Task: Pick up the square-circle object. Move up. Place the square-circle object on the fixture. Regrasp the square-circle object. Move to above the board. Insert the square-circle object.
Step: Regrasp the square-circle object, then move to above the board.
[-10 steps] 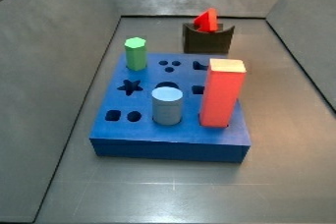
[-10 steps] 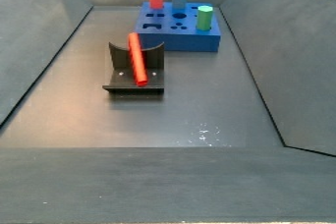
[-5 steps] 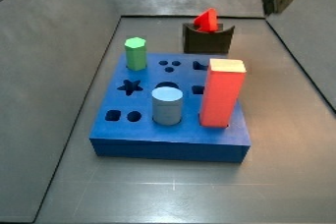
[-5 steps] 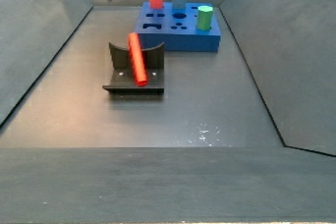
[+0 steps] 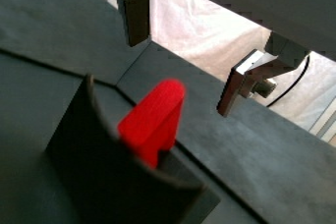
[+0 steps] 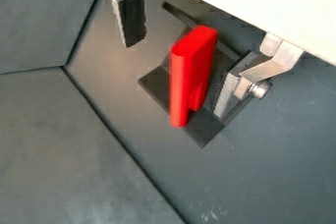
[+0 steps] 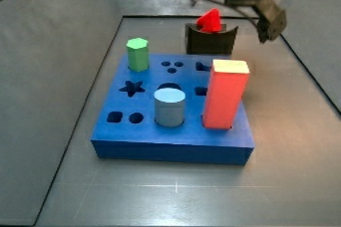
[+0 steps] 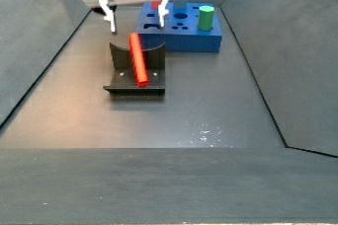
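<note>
Claw (image 6: 180, 41) open astride square-circle object (image 6: 192, 74)

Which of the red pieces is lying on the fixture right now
The small red peg lies slanted on the dark fixture, under the open end effector. The tall red block stands upright in the blue board.

Red square-circle object (image 8: 134, 56) lies tilted across the dark fixture (image 8: 121, 79), resting in its notch, untouched. Blue board (image 7: 174, 121) sits flat just beyond the fixture. Gripper (image 8: 132, 13) hovers above the object, fingers (image 6: 132, 18) spread either side.
</note>
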